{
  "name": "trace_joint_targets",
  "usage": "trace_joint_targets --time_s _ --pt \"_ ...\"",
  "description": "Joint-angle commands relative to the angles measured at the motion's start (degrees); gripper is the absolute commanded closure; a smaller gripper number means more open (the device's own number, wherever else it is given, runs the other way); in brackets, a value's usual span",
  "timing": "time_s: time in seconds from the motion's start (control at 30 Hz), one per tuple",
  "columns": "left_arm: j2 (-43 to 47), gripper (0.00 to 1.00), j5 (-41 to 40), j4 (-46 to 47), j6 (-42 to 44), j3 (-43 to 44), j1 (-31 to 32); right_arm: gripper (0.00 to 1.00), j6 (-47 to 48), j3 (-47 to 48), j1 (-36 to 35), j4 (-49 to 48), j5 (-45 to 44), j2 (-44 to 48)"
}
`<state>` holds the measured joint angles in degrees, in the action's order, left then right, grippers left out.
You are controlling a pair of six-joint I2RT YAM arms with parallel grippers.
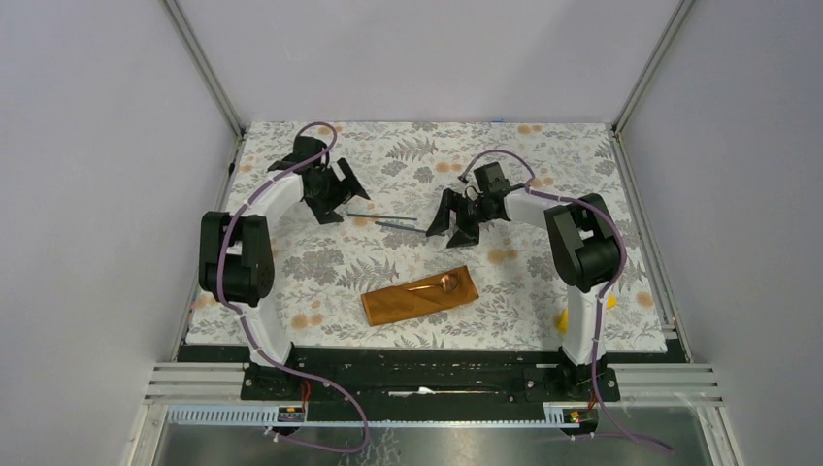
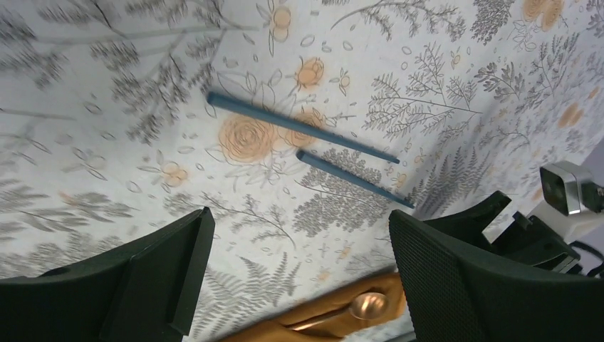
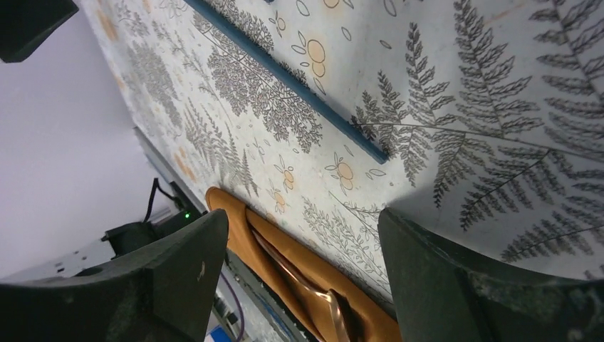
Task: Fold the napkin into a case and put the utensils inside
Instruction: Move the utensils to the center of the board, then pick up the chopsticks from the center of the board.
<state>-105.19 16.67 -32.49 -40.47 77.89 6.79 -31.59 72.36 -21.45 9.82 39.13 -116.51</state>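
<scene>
The napkin is folded into a narrow rust-orange case (image 1: 420,296) lying on the tablecloth in front of the arms. The copper spoon (image 1: 447,282) sits in its pocket, bowl sticking out at the right end; the case (image 2: 320,317) and spoon bowl (image 2: 367,305) also show in the left wrist view. Two dark rods (image 1: 385,219) lie side by side on the cloth between the grippers. My left gripper (image 1: 346,197) hangs open just left of the rods (image 2: 299,127), nothing between its fingers. My right gripper (image 1: 451,231) is open right of them, over the right end of one rod (image 3: 285,78).
A floral grey-and-orange tablecloth (image 1: 291,262) covers the table. Two small yellow blocks (image 1: 561,318) lie near the right arm's base. Metal frame posts and grey walls close in the table on three sides. A black rail (image 1: 427,374) runs along the near edge.
</scene>
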Motion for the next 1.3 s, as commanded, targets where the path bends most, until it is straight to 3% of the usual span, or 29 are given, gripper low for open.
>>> trace_joint_targets --time_s 0.0,0.27,0.73,1.1,1.2,1.27 --pt "2.1 0.01 -0.2 -1.1 9.6 0.4 -2.2 0.17 3.5 3.1 3.2 1.7 8.4 -3.4" --pt "4.3 0.02 3.2 2.4 11.0 -4.7 -2.3 0.19 13.8 11.6 5.7 11.1 17.2 -14.7" --pt "15.8 0.02 4.7 2.2 12.6 -12.0 -2.3 0.26 20.4 27.3 4.9 21.9 20.9 -26.6" --pt "19.5 0.02 3.8 1.2 11.8 -16.1 -2.3 0.28 12.9 38.0 -0.7 20.7 19.0 -32.2" --pt "19.3 0.07 5.5 4.7 7.6 -19.9 -2.3 0.29 6.5 35.7 -1.8 14.7 17.6 -30.7" --pt "19.5 0.25 7.0 9.4 3.3 -23.3 -2.2 0.3 2.4 31.3 -1.8 7.9 17.1 -27.6"
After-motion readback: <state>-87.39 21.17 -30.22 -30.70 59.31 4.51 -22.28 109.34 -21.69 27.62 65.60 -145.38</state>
